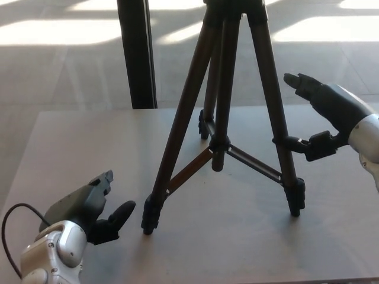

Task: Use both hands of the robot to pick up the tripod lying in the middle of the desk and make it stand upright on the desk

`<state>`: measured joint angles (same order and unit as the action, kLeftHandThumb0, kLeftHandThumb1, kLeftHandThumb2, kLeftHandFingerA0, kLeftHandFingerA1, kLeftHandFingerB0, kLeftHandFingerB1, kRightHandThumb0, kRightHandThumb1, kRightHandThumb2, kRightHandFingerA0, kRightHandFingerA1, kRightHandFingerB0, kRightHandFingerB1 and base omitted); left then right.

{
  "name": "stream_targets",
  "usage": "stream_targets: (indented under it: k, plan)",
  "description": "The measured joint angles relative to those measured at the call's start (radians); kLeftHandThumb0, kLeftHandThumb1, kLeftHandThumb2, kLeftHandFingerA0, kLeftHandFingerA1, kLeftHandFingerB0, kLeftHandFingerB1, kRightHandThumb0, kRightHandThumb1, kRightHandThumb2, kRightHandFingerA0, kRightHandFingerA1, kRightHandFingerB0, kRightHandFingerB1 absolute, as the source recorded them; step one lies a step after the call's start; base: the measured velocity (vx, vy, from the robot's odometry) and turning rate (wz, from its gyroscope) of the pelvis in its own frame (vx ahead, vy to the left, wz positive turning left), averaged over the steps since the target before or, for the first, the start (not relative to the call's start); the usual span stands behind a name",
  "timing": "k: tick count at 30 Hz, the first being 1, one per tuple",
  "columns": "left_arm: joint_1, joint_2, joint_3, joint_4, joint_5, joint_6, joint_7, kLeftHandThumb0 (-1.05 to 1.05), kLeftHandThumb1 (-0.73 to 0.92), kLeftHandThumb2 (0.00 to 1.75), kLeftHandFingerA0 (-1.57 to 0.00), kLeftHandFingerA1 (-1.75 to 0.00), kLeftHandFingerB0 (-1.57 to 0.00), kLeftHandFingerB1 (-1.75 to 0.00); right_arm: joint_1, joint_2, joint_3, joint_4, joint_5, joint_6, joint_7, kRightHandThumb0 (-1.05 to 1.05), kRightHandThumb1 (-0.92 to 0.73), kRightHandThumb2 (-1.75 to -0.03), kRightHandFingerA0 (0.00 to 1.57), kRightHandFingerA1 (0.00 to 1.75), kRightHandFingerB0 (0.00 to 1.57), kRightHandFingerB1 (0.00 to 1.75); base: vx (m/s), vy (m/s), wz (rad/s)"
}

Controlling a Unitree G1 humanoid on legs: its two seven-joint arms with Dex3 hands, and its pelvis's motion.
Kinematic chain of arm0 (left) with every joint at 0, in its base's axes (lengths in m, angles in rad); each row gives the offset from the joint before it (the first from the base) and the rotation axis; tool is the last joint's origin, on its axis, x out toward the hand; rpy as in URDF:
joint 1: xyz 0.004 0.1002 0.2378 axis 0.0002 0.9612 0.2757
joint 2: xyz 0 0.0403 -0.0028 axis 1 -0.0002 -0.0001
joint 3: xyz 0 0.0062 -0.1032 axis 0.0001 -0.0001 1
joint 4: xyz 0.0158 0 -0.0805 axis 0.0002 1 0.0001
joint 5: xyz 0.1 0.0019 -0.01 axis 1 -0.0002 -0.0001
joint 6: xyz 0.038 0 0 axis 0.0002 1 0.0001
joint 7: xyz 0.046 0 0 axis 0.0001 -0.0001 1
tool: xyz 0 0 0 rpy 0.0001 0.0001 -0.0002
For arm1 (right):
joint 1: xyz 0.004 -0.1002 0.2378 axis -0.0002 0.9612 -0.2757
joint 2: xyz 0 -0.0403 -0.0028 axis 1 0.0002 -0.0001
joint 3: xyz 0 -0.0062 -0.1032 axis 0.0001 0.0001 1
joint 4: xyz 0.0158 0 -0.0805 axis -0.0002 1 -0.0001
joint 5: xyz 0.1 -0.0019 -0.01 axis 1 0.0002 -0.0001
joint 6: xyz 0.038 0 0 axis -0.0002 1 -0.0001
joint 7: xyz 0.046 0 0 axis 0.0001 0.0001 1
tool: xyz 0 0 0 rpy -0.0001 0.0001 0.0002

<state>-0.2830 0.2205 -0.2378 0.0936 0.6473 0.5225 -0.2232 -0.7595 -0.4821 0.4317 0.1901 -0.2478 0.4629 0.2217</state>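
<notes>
The tripod [222, 118] stands upright in the middle of the table [71, 148], its three legs spread and all three feet planted on the surface (the head runs out of the top of the view). The right hand [323, 118] is just beside the right leg, fingers [296, 81] spread and released, its thumb touching or nearly touching that leg. The left hand [89, 207] lies low near the front-left foot, apart from it, fingers released and grasping nothing.
</notes>
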Motion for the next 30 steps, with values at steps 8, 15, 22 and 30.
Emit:
stream_targets:
  k: [8,15,22,30]
  plan:
    - [-0.001,0.115,0.028,-0.025,-0.030,0.013,-0.068,-1.03,0.64,0.90,0.00,0.00,0.00,0.00,0.053,-0.061,-0.044,-0.065,-0.024,0.018,0.073,-1.05,-0.74,-1.15,0.00,0.23,0.00,0.00,0.00,0.000,0.00]
    - [0.031,0.291,0.165,-0.141,-0.099,0.010,-0.171,-0.87,0.68,0.73,0.00,0.00,0.00,0.00,0.198,-0.172,-0.190,-0.155,-0.002,0.002,0.119,-1.00,-0.92,-0.71,0.00,0.00,0.00,0.00,0.00,0.000,0.00]
    - [0.159,0.396,0.385,-0.166,-0.171,-0.010,-0.230,-1.05,0.62,0.99,0.00,-0.39,0.00,-0.18,0.392,-0.239,-0.427,-0.160,0.059,-0.036,0.160,-1.01,-0.69,-1.01,0.00,0.00,0.00,0.07,0.00,0.000,0.00]
    - [0.326,0.412,0.640,-0.152,-0.238,-0.026,-0.260,-0.99,0.60,0.96,0.00,-0.54,0.00,-0.44,0.616,-0.245,-0.679,-0.128,0.098,-0.074,0.172,-1.05,-0.74,-1.15,0.00,0.24,0.00,0.10,0.00,0.000,0.00]
